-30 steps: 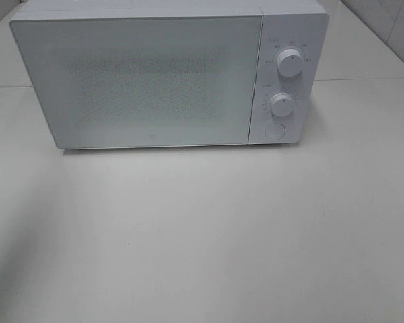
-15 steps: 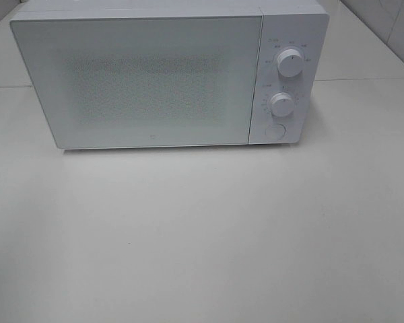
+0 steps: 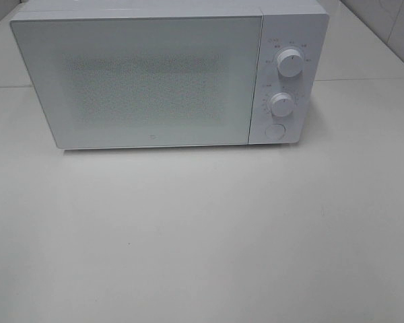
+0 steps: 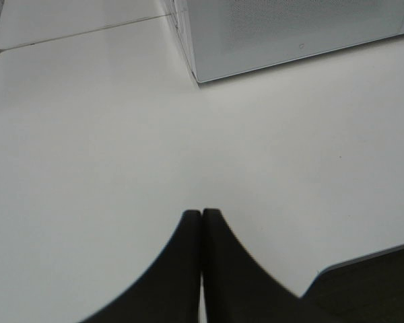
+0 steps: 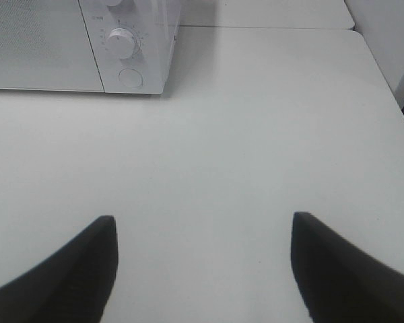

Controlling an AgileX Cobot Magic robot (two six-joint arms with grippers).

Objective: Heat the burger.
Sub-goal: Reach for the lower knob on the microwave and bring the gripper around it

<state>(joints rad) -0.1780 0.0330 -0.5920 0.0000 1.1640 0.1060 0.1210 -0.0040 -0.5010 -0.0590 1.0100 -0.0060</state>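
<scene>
The burger shows in no view: it is not on the table (image 3: 202, 235) and not in either gripper, and if it sits inside the microwave (image 3: 168, 77), the shut door (image 3: 141, 81) with its speckled pane hides it. Judging by that shut door and the bare table, the step in hand is likely at the controls or the door. The right arm is the better placed, since the panel with the upper knob (image 3: 290, 64), lower knob (image 3: 281, 105) and round button (image 3: 274, 132) is on its side. To do it well, it should come at one control squarely, close only on that knob's rim and turn without pushing the microwave back; a press on the button should be straight and brief. Neither arm reaches into the high view; both are drawn back near the table's front edge, aimed across it toward the microwave. The left gripper (image 4: 202, 222) is clenched, fingers pressed together on nothing. The right gripper (image 5: 203, 219) is spread wide and empty, well apart from the panel.
</scene>
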